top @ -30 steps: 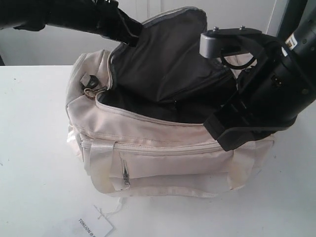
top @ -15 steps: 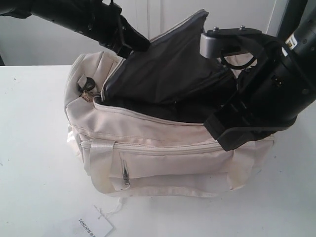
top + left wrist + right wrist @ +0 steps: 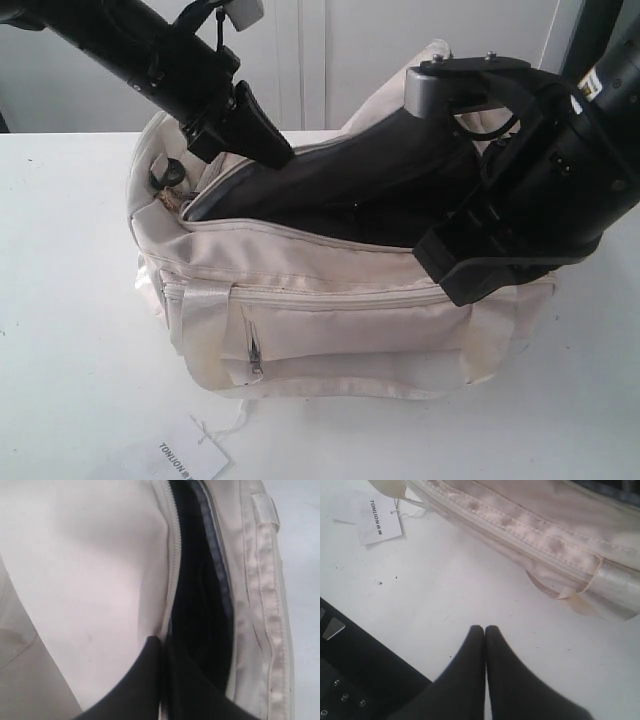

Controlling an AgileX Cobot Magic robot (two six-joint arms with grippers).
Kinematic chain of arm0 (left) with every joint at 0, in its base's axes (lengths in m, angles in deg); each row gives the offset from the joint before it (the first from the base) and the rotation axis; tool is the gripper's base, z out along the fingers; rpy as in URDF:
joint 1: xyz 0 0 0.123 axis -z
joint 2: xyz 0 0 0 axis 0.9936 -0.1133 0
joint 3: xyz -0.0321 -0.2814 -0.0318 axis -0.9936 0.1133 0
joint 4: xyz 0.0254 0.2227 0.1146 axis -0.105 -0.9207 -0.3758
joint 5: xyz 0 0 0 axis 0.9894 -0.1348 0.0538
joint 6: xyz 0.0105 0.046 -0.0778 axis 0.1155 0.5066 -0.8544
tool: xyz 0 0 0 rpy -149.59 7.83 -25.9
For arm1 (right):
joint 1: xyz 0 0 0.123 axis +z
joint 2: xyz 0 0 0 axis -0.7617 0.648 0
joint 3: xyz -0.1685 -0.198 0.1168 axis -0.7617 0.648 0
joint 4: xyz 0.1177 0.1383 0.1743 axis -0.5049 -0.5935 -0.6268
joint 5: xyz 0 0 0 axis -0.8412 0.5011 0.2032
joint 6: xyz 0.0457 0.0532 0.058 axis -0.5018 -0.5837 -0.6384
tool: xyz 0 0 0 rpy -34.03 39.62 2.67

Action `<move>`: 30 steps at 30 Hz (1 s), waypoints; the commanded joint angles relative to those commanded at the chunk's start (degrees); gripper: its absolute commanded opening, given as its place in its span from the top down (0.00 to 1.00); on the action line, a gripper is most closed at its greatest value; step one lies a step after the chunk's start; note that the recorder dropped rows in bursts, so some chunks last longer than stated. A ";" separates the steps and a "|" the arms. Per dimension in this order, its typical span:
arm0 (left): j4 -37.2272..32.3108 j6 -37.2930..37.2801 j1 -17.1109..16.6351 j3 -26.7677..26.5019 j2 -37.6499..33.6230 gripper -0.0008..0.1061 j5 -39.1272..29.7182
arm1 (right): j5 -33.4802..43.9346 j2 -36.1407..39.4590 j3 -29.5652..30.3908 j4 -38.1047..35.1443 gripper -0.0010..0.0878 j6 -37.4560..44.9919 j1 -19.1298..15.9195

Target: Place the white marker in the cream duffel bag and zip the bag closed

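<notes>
- A plain pale wall (image 3: 100,90) closes the room behind, from 10 to 2 o'clock.
- The white desk (image 3: 70,300) is smooth and matte, with a few dark specks in the right wrist view.
- The cream duffel bag (image 3: 330,320) sits mid-desk with its top gaping and the dark lining showing. I judge the step in hand to be closing the bag.
- The right arm (image 3: 560,180) looms at 3 o'clock of the bag and hides that end.
- The top flap (image 3: 400,170) stands half raised toward 1 o'clock.
- The left pincer (image 3: 161,647), at 11 o'clock of the bag, is clenched, and the flap's zip edge runs into the seam between its fingers. It seems to grip that edge.
- The right pincer (image 3: 485,630) is clenched on nothing, over bare desk just beside the bag's front.
- A paper tag (image 3: 190,460) lies at 7 o'clock of the bag.
- The white marker shows in no view; it may be inside, but I cannot tell.
- Next, the flap needs laying flat against the front rim so both zip edges meet, and the slider must be found and drawn along the curve.
</notes>
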 joint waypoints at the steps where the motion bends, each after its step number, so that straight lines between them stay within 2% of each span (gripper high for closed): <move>1: 0.00 0.00 0.00 0.00 0.00 0.99 0.00 | 0.00 0.00 0.00 0.00 0.99 0.00 0.00; 11: 0.00 0.00 0.10 0.00 -0.71 0.98 -0.46 | 0.00 0.00 0.00 0.00 0.99 0.00 0.00; 12: 0.00 0.00 0.10 0.00 -0.81 0.95 -0.46 | 0.00 0.00 0.00 0.00 0.99 0.00 0.00; 18: 0.00 0.00 0.10 0.10 -0.93 0.62 -0.57 | 0.00 0.00 0.00 0.00 0.99 0.00 0.00; 20: 0.00 -0.55 0.10 0.10 -0.93 0.54 -0.67 | 0.00 0.00 0.00 0.00 0.99 0.00 0.00; 23: 0.00 -2.33 0.10 -0.13 -0.59 0.50 -0.67 | 0.00 0.00 0.00 0.00 0.99 0.00 0.00; 30: 0.00 -4.52 0.10 -0.10 1.26 0.50 -0.16 | 0.00 0.00 0.00 0.00 0.99 0.00 0.00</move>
